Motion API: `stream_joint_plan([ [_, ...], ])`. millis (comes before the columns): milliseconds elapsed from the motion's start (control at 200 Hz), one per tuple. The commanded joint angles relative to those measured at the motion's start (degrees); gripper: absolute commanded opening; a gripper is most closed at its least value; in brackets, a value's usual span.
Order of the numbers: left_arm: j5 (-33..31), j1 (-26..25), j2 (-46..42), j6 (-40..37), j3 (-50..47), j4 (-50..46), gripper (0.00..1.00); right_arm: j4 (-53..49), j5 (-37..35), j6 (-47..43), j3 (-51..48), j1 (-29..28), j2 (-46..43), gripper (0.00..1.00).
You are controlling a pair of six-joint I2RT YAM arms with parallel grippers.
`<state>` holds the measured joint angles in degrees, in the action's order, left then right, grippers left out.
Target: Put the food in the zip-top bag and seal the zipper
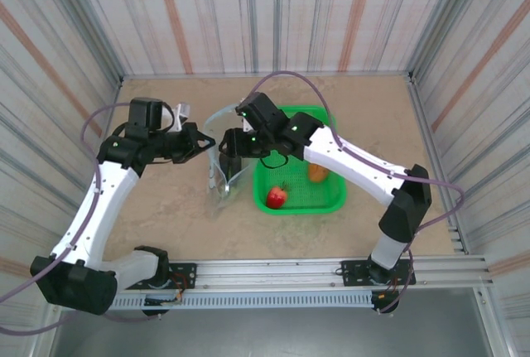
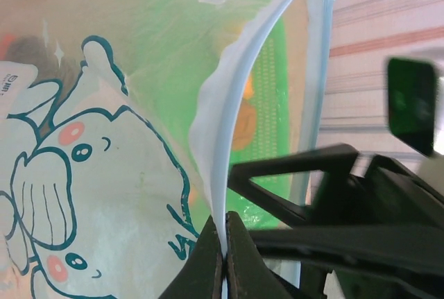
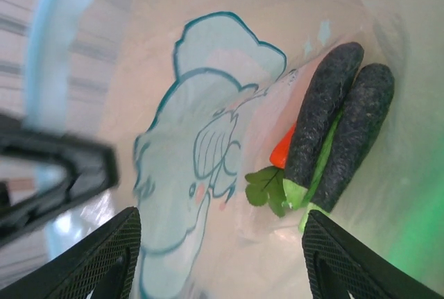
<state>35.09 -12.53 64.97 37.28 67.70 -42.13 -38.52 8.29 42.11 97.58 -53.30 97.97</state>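
bag: zip-top bag (image 1: 222, 176) stands on the table just left of the green basket (image 1: 331, 206), with its mouth up and gaping
left gripper: left gripper (image 2: 225, 235) is clenched tight on the zipper (image 2: 232, 118) strip partway along the left side of the mouth, with nothing else in its grip
why: the pinch probably holds the mouth up and open so the other arm can drop food in
right gripper: right gripper (image 3: 220, 240) sits at the bag mouth looking in; its jaws are spread wide with nothing between them and no visible contact with the plastic
in bag: two dark eggplants (image 3: 340, 122) and a bit of carrot (image 3: 280, 150) with green leaves beside it, low in the bag
in basket: strawberry (image 1: 276, 197) near the front, orange fruit (image 1: 318, 171) well apart from it
stage: filling looks partly done; basket pieces are not yet moved and the zipper is not yet sealed
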Motion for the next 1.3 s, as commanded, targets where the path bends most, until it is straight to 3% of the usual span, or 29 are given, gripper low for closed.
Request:
stream_joint_plan([
  [0, 0.52, 1.02, -1.06, -3.34, 1.17, -4.1, 0.0, -5.86, -4.17, -6.73, 4.48, -1.12, -4.04, 0.65],
  [125, -2.66, 1.02, 0.51, -8.05, 6.02, -11.23, 0.0, -7.54, -6.54, -9.53, 4.55, -1.66, -7.35, 0.66],
  [316, -4.5, 1.03, 1.51, -9.3, 7.63, -14.18, 0.0, -9.54, -12.71, -9.86, -0.03, -0.7, -13.76, 0.62],
  [406, -6.33, 1.03, 1.77, -9.7, 9.16, -15.79, 0.0, -11.15, -17.4, -9.22, -4.92, 0.22, -17.57, 0.59],
  [541, -8.21, 0.85, 2.67, -9.71, 10.44, -17.46, 0.0, -11.1, -17.88, -8.37, -16.6, 3.45, -23.93, 0.58],
  [791, -10.45, -0.43, 2.14, -7.44, 8.98, -18.87, 0.0, -3.76, -10.54, -3.7, -35.56, 9.59, -29.66, 0.62],
  [1077, -11.58, -2.54, 2.13, -4.46, 8.88, -17.73, 0.0, -1.06, -1.1, 2.46, -36.23, 11.05, -20.68, 0.68],
  [1117, -11.27, -2.73, 1.83, -3.92, 8.23, -16.87, 0.0, -0.89, -0.21, 3.11, -36.22, 11.08, -19.47, 0.71],
  [1142, -11.11, -2.79, 1.57, -3.6, 7.73, -16.3, 0.0, -0.74, 0.36, 3.56, -36.28, 11.12, -18.86, 0.78],
  [1292, -8.05, -3.24, 2.38, -3.79, 6.1, -13.71, 0.0, 2.63, 3.48, 6.33, -37.48, 10.85, -14.91, 0.81],
])
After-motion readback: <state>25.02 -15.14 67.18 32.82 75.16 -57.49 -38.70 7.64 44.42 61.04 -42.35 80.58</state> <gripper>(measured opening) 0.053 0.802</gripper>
